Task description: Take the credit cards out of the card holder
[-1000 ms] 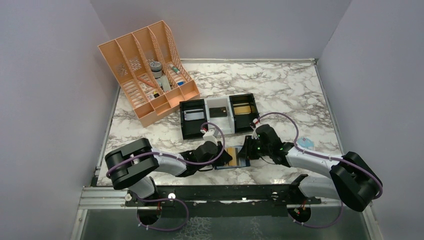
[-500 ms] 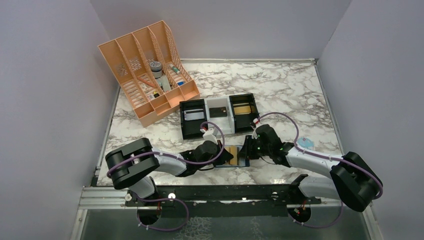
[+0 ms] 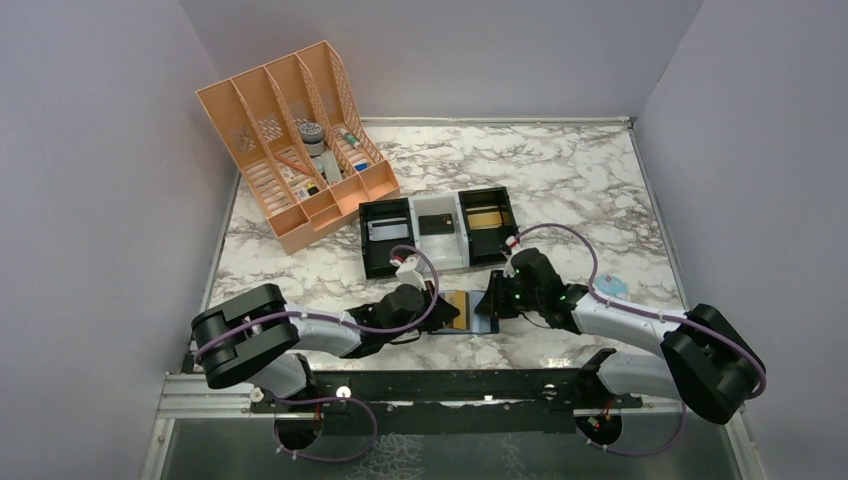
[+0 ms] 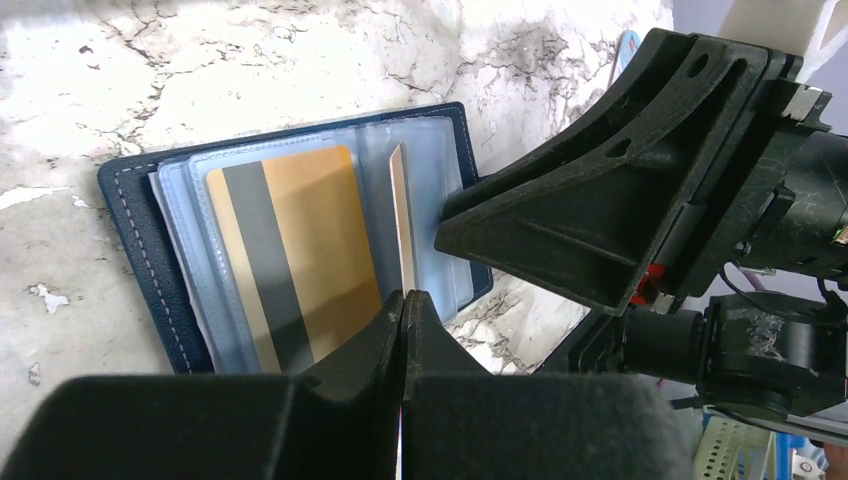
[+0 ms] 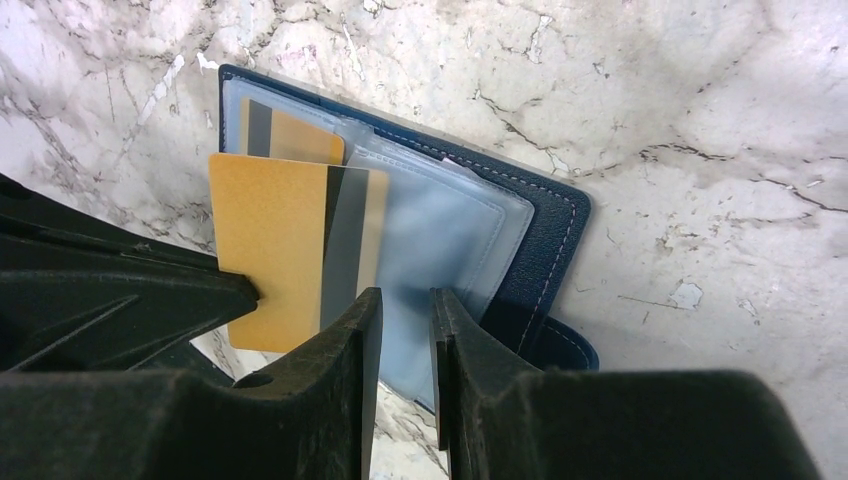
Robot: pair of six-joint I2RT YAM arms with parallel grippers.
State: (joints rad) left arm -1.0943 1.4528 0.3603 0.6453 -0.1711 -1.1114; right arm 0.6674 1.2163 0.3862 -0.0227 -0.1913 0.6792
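Card holder (image 4: 125,240): dark navy bifold with pale stitching, lying open and flat on the marble tabletop near its front edge. Its clear blue-grey sleeves face up, and the right tool (image 5: 402,300) pinches them at the right side

First credit card (image 4: 300,250): gold-tan with a dark magnetic stripe, seated flat inside a clear sleeve, stripe side up

Second credit card (image 5: 270,240): gold-tan with the same dark stripe, standing on edge above the open sleeves. The closed left tool (image 4: 403,300) grips one long edge, and the stripe side faces the right tool
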